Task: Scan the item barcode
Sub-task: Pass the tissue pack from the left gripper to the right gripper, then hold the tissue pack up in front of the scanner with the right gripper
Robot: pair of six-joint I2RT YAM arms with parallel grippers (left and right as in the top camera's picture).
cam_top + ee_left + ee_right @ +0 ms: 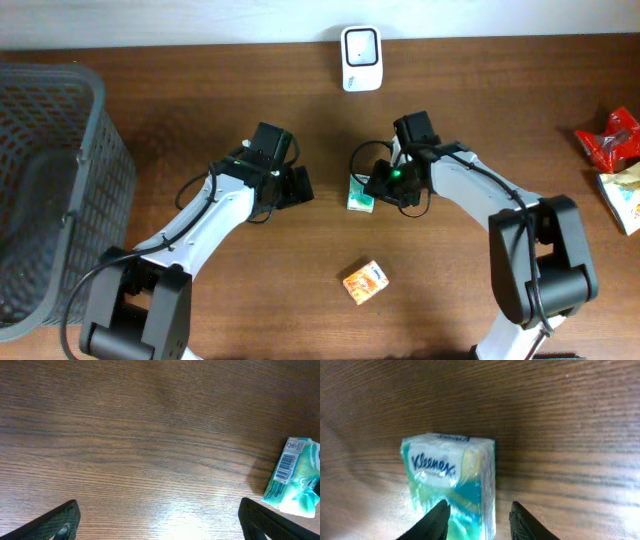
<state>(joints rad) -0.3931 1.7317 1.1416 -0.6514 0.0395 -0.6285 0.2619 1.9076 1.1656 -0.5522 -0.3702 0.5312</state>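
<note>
Pack: I saw the tissue pack (pixel 357 197) lying flat mid-table, short of the scanner (pixel 360 58).
Bearing: it sat right at the right gripper (pixel 480 512), its long axis running out ahead between the fingers; the right arm was nearer.
Right tool: the 2 fingers straddled its near end, part-closed; I couldn't confirm a grip.
Left tool: the left gripper (pixel 160 522) was wide open and empty, low over the wood, with the pack off to its right.

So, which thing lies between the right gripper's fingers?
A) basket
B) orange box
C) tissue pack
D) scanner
C: the right wrist view shows the tissue pack lying between the two fingers of the right gripper.
</note>
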